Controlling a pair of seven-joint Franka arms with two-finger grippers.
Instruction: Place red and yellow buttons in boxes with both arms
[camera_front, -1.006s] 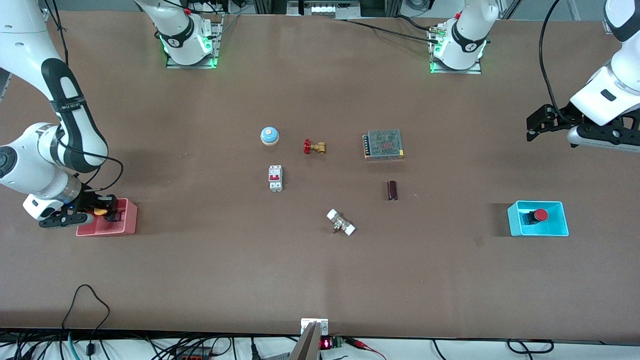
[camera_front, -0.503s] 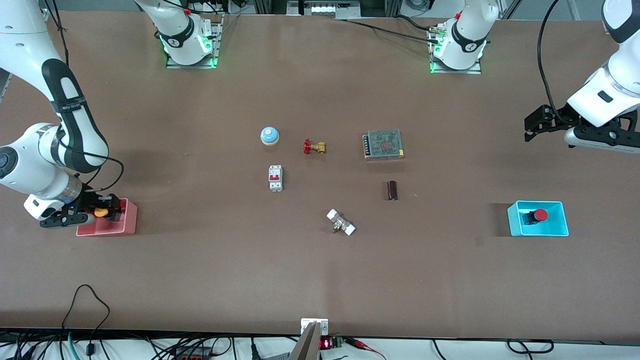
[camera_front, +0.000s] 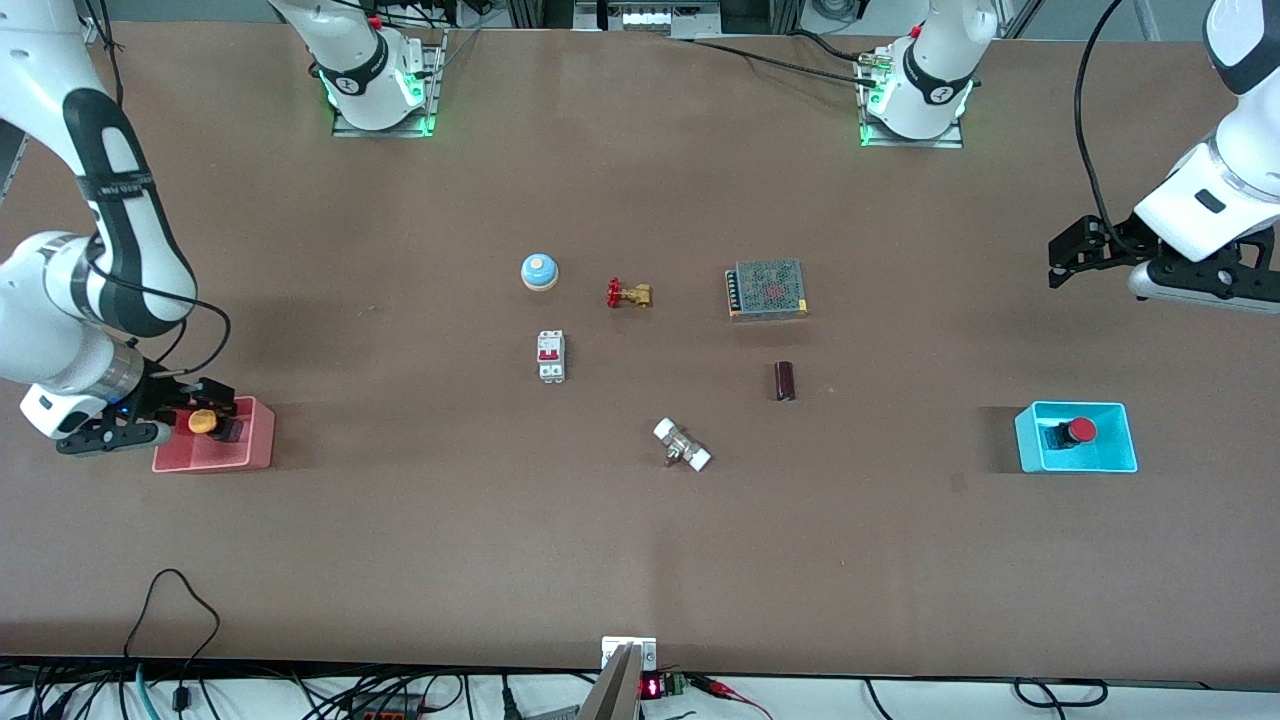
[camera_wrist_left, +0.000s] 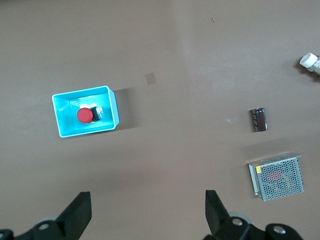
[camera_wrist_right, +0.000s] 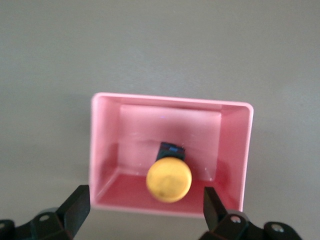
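Note:
The yellow button (camera_front: 203, 421) lies in the pink-red box (camera_front: 255, 450) near the right arm's end of the table. My right gripper (camera_front: 205, 400) hangs open just over that box. In the right wrist view the yellow button (camera_wrist_right: 169, 179) rests on the floor of the pink box (camera_wrist_right: 232, 150), with my right gripper (camera_wrist_right: 145, 200) open above it and apart from it. The red button (camera_front: 1080, 431) lies in the cyan box (camera_front: 1030, 445). They also show in the left wrist view: the red button (camera_wrist_left: 85, 115), the cyan box (camera_wrist_left: 114, 107). My left gripper (camera_front: 1062, 262) (camera_wrist_left: 147, 197) is open and empty over bare table.
In the table's middle lie a pale-blue dome (camera_front: 539, 271), a brass valve (camera_front: 629, 294), a mesh-topped metal unit (camera_front: 767, 289), a white breaker (camera_front: 551, 356), a dark cylinder (camera_front: 785, 381) and a white-ended fitting (camera_front: 682, 445).
My right gripper has drawn up and back from the yellow button, which stays in the pink box. My left gripper has drifted slightly; the red button has not moved.

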